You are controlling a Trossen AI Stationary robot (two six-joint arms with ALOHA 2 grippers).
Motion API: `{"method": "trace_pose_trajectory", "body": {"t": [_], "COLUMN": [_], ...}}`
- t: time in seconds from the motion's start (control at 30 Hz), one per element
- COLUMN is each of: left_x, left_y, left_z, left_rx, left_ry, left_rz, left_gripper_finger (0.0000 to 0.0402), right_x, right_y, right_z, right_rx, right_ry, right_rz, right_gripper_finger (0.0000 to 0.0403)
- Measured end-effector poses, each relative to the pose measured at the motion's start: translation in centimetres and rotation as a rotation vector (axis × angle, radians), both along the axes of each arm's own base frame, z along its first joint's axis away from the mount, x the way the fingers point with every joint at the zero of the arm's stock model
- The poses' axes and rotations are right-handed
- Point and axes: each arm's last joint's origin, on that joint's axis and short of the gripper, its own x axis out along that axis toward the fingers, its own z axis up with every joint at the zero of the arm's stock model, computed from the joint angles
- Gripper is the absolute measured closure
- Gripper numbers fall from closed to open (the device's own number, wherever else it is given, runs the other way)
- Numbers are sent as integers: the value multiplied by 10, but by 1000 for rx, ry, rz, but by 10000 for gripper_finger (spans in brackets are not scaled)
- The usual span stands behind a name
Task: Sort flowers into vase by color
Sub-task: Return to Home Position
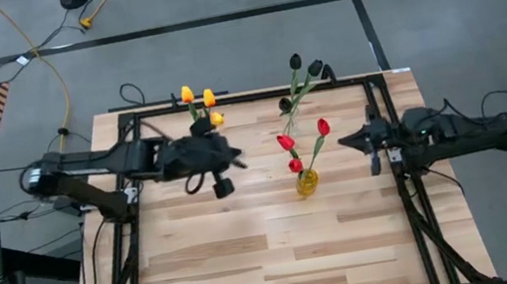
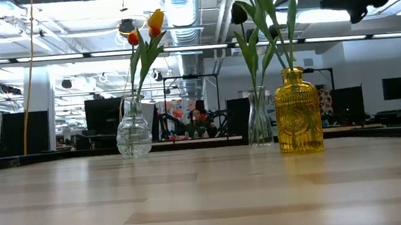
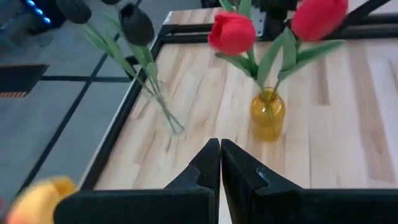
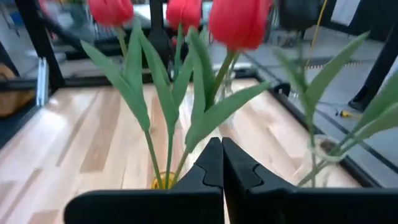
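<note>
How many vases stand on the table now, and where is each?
3. One clear vase with yellow tulips stands near the left arm; the yellow vase with red tulips mid-table; another clear vase with black tulips behind it.

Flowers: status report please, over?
Left end effector and right end effector shut, empty. Red artificial tulips in yellow glass vase; black tulips, yellow tulips in separate clear glass vases. Nothing blocking.

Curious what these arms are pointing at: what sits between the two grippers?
Seen from above, the red tulips in the yellow vase stand between the left gripper and the right gripper.
</note>
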Motion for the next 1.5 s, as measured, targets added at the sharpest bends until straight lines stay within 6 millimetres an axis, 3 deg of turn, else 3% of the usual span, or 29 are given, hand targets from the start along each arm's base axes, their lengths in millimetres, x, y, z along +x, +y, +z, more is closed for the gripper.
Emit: {"method": "trace_pose_trajectory", "body": {"t": [0.17, 0.47, 0.63, 0.97, 1.37, 1.5], "left_x": [-38, -125, -159, -188, -197, -198], "left_y": [2, 11, 14, 17, 18, 19], "left_z": [-40, -103, -136, -181, -218, -219], "left_rx": [-27, -81, -105, -68, -4, 7], "left_ry": [-157, -489, -583, -668, -713, -707], "left_rz": [-1, 3, -3, 1, -12, -24], "left_gripper_finger": [400, 400, 400, 400, 400, 400], "right_x": [-17, -20, -19, -13, -13, -12], "right_y": [1, 1, 1, 0, 1, 1], "right_z": [0, -47, -63, -87, -87, -89], "right_rx": [0, 9, 12, 15, -24, -11], "right_ry": [-106, -101, -110, -92, -103, -105], "right_rz": [0, -1, -1, -2, 26, 26], "right_gripper_finger": [383, 382, 381, 381, 380, 380]}}
